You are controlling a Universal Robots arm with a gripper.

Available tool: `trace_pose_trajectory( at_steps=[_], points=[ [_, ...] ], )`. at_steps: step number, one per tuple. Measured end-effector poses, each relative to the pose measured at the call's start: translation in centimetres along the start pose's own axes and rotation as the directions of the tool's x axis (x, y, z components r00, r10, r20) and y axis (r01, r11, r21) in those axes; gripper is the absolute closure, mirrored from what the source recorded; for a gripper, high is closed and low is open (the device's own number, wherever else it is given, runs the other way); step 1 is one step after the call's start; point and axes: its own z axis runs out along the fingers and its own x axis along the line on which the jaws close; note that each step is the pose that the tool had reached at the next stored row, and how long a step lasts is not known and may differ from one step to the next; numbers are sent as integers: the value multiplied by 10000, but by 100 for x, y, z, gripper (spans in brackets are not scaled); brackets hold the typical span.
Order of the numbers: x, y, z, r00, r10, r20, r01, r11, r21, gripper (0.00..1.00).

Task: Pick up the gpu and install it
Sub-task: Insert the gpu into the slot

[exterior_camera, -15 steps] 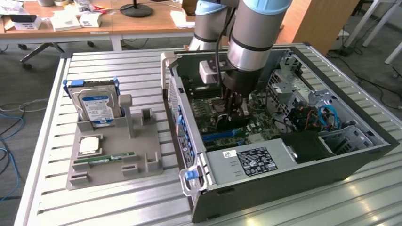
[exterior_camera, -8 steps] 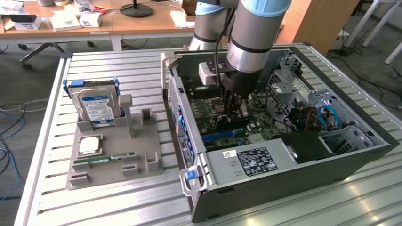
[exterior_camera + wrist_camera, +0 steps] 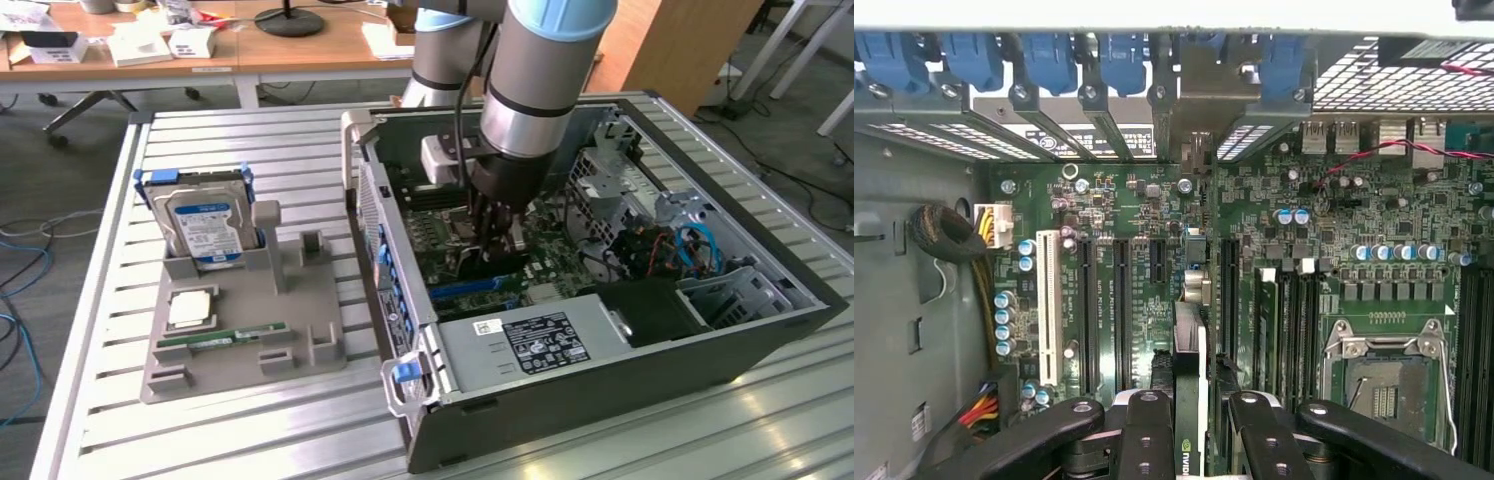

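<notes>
Gripper (image 3: 491,243) is down inside the open case (image 3: 747,335), its fingers (image 3: 1149,425) closed narrow on the gpu (image 3: 1191,335), which stands edge-on between them. The card sits at the motherboard (image 3: 1124,215) among the long black slots, one end toward the case's rear bracket openings; seating depth not readable. Hard drive (image 3: 200,228) and memory stick (image 3: 220,340) sit in the grey tray (image 3: 254,385), outside the case on the exterior view's left.

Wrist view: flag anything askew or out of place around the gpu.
Nothing stands out. The gpu, gripped edge-on in the claw, runs parallel to the slots on the motherboard, with its bracket end toward the case's rear openings.
</notes>
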Motion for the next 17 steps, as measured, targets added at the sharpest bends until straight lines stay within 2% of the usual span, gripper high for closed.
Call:
trace_pose_trajectory(
  at_steps=[17],
  points=[
    [1,2,42,10000,0,0,0,10000,0,74]
  ],
)
